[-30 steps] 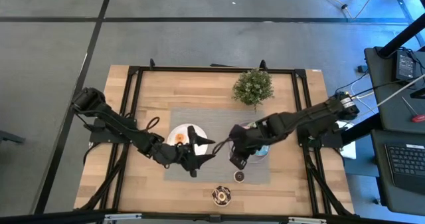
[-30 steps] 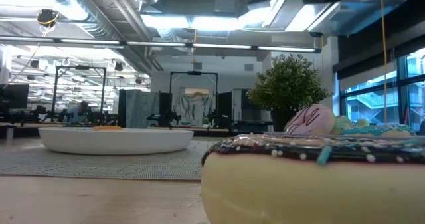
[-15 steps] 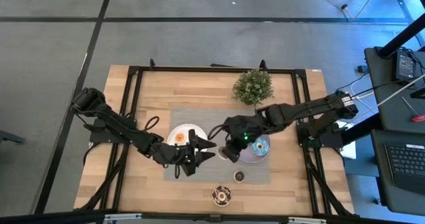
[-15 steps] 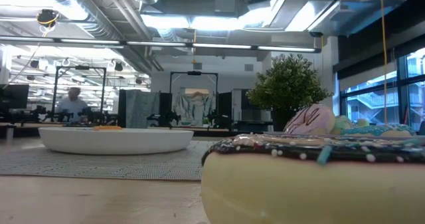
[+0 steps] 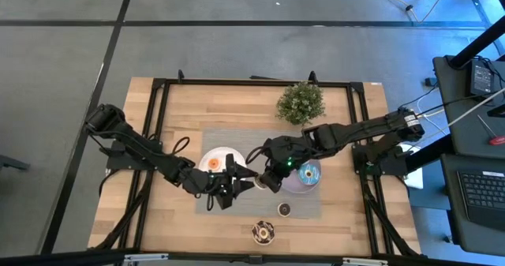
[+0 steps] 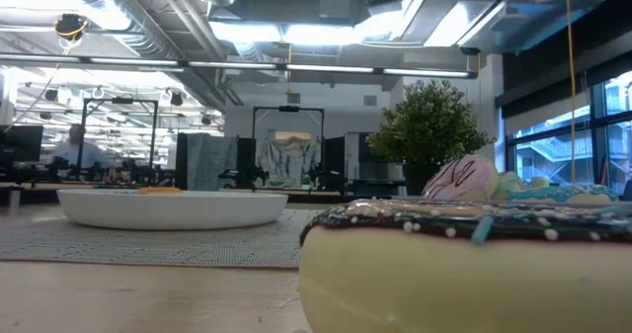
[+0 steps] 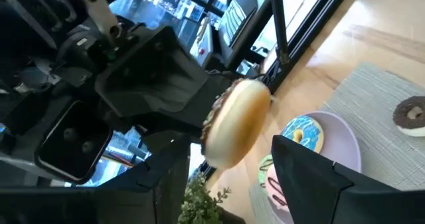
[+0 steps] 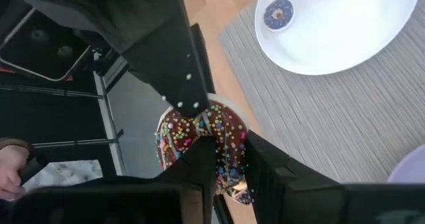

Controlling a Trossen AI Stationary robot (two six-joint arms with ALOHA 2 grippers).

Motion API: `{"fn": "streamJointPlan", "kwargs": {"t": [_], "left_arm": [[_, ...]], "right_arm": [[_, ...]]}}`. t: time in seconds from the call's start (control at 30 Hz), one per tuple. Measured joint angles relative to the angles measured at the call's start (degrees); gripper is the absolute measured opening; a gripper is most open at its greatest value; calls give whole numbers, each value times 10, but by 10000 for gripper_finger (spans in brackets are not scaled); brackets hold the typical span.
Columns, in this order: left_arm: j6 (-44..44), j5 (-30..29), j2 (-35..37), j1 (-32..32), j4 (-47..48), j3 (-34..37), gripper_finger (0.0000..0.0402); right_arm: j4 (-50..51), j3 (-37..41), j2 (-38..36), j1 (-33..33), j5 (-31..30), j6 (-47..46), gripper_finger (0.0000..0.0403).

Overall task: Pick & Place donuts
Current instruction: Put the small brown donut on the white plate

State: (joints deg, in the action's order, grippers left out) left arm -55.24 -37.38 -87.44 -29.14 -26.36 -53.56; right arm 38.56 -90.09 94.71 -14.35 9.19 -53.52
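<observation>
Both grippers meet above the grey mat (image 5: 237, 136), between the white plate (image 5: 223, 152) and the lilac plate (image 5: 296, 189). My right gripper (image 5: 264, 181) (image 8: 229, 161) is shut on the speckled mini donut (image 8: 199, 134) (image 7: 236, 124), which has chocolate icing and coloured sprinkles. My left gripper (image 5: 246, 177) (image 7: 232, 177) faces it, open, with its fingers on either side of the donut. The orange mini (image 5: 213, 164) and the purple mini (image 8: 277, 13) lie on the white plate. The blue donut (image 5: 308, 173) lies on the lilac plate, the dark brown mini (image 5: 284, 209) on the mat, and the chocolate-sprinkled large donut (image 5: 263, 233) (image 6: 464, 264) on the wood. My right gripper pinches the speckled mini donut's ring (image 8: 222, 141) between its two fingers, reaching at a slant from the table's right. The donut is lifted clear of the mat and stands on edge, tilted. My left gripper has one finger (image 8: 176, 71) over the donut's far rim (image 8: 189, 114); whether it touches, I cannot tell.
A potted plant (image 5: 301, 102) stands at the far edge of the mat, beyond the lilac plate. The pink donut (image 6: 459, 178) also lies on that plate. Bare wood runs along the table's near left (image 5: 150, 219). People move in the room beyond the table.
My right gripper has risen from the mat near the lilac plate and moved toward the table's left, carrying the speckled mini donut up to my left gripper. The donut is now lifted clear between the two grippers.
</observation>
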Motion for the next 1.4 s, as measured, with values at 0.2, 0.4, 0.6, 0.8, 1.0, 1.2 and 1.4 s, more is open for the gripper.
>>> {"fn": "streamJointPlan", "kwargs": {"t": [0.2, 0.4, 0.6, 0.8, 1.0, 1.2, 1.4], "left_arm": [[0, 6, 0, 0, 4, 0, 192], [0, 11, 0, -1, 8, 0, 162], [0, 9, 0, -1, 7, 0, 125], [0, 9, 1, -1, 6, 0, 90], [0, 9, 1, -1, 7, 0, 65], [1, 10, 1, -1, 9, 0, 54], [5, 10, 0, -5, 10, 0, 55]], "right_arm": [[-1, 0, 6, 0, 0, 8, 74], [-4, 0, 6, 0, 1, 10, 74], [-6, 0, 6, 0, 0, 11, 74], [-7, 0, 6, 0, 0, 16, 74], [-7, 0, 6, 0, 0, 26, 74], [-1, 0, 6, 0, -1, 46, 102], [7, 0, 1, 2, -2, 74, 189]]}}
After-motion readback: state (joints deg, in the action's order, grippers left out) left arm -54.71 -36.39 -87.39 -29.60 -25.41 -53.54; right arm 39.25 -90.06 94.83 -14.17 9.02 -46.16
